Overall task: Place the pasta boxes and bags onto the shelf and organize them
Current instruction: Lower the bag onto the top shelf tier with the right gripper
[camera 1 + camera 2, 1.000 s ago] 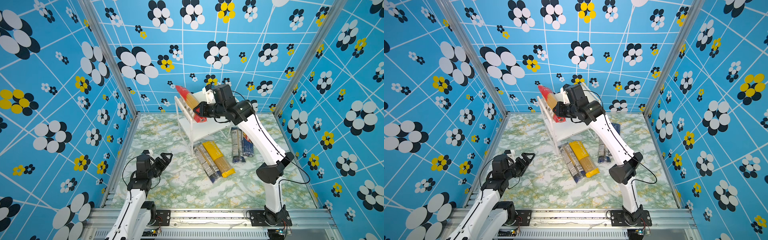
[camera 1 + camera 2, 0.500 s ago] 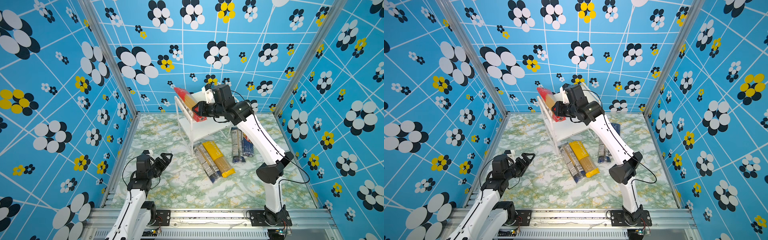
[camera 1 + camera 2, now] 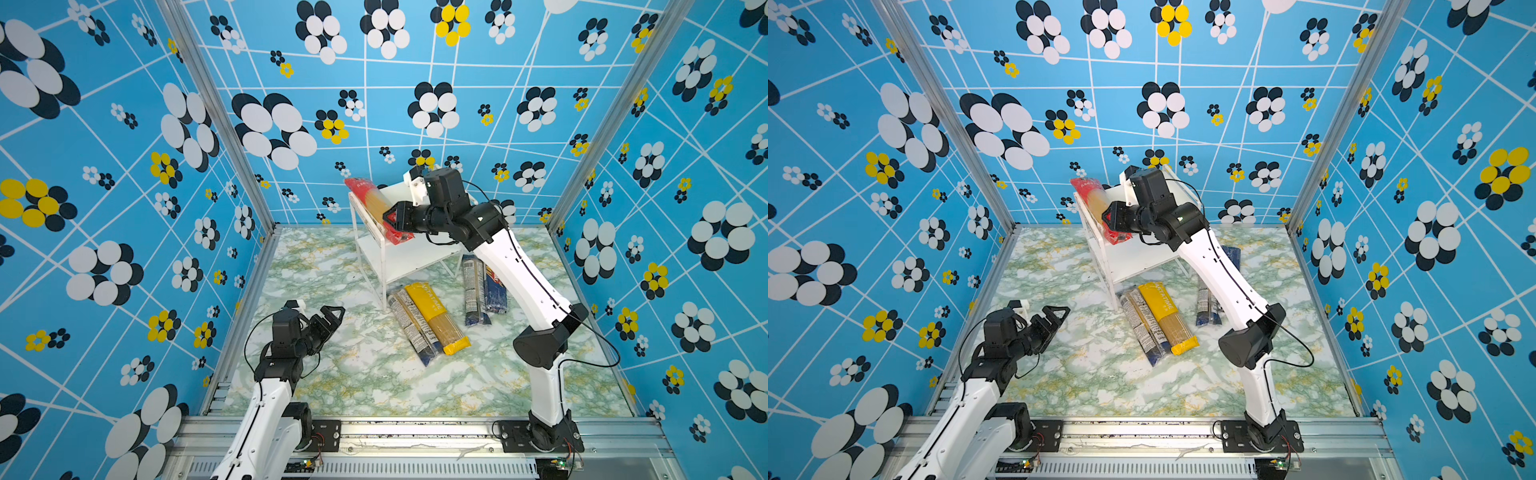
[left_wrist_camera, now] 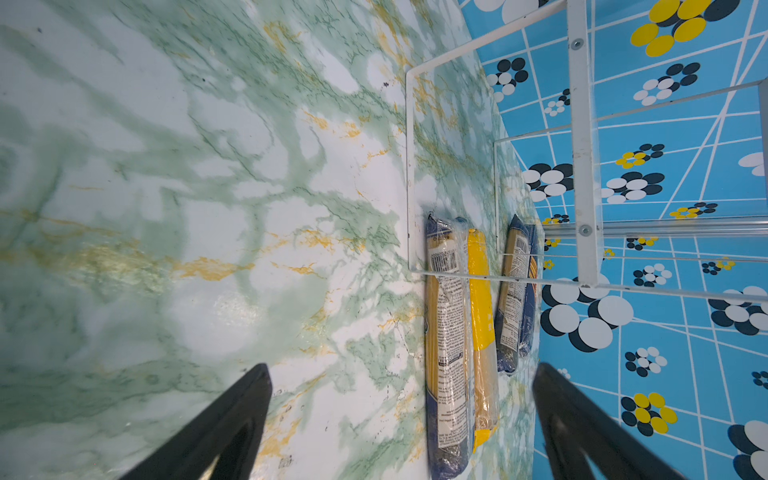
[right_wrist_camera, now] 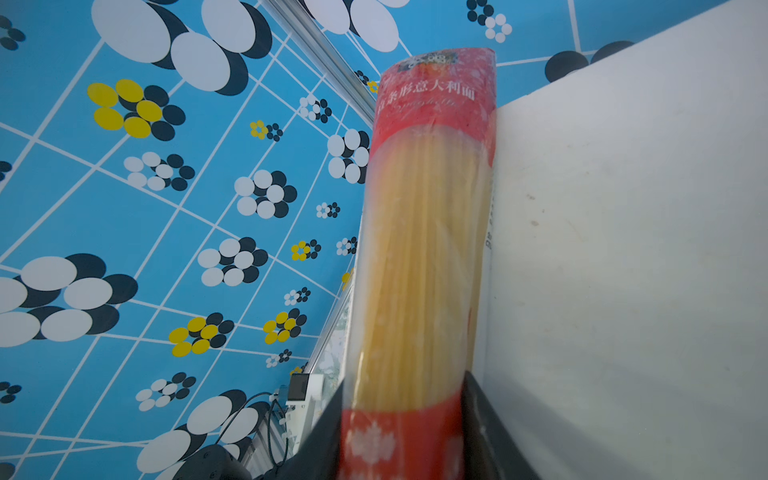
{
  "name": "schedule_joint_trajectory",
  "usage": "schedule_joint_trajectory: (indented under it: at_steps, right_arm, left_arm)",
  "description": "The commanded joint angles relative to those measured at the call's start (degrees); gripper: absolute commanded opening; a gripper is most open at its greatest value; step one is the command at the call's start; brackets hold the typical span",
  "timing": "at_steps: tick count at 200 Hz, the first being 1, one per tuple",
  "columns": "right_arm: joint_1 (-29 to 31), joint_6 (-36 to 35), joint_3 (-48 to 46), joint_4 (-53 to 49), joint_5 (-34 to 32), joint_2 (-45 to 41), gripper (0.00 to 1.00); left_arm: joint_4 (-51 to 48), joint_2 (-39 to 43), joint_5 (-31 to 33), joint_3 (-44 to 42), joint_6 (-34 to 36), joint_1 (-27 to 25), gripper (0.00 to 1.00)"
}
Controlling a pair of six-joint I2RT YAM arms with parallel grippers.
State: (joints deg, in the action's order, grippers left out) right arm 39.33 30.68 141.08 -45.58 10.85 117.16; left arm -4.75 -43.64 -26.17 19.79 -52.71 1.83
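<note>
My right end effector (image 3: pixel 391 217) has a finger on each side of the red-ended pack (image 3: pixel 374 203), which lies on the top board of the shelf (image 3: pixel 409 255). I cannot tell if it squeezes. My left end effector (image 3: pixel 330 316) is spread wide.

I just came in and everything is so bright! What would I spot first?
The walls: bright blue with white, black and yellow flowers. Then the red-ended spaghetti pack on top of the white shelf at the back, the right pincer around its near end. Four more packs lie on the green marbled table.
</note>
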Motion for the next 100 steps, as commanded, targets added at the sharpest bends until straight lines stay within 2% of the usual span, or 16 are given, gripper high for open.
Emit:
schedule_joint_trajectory:
  at_steps: [1, 100]
  right_arm:
    - [-0.2, -0.7, -0.8, 3.4, 0.5, -3.1, 0.43]
    - [-0.2, -1.1, -2.2, 3.6, 1.6, -4.3, 0.55]
  left_arm:
    - [-0.7, 0.8, -0.1, -0.3, 1.0, 0.5, 0.99]
    - [-0.7, 0.7, -0.1, -0.4, 0.9, 0.5, 0.99]
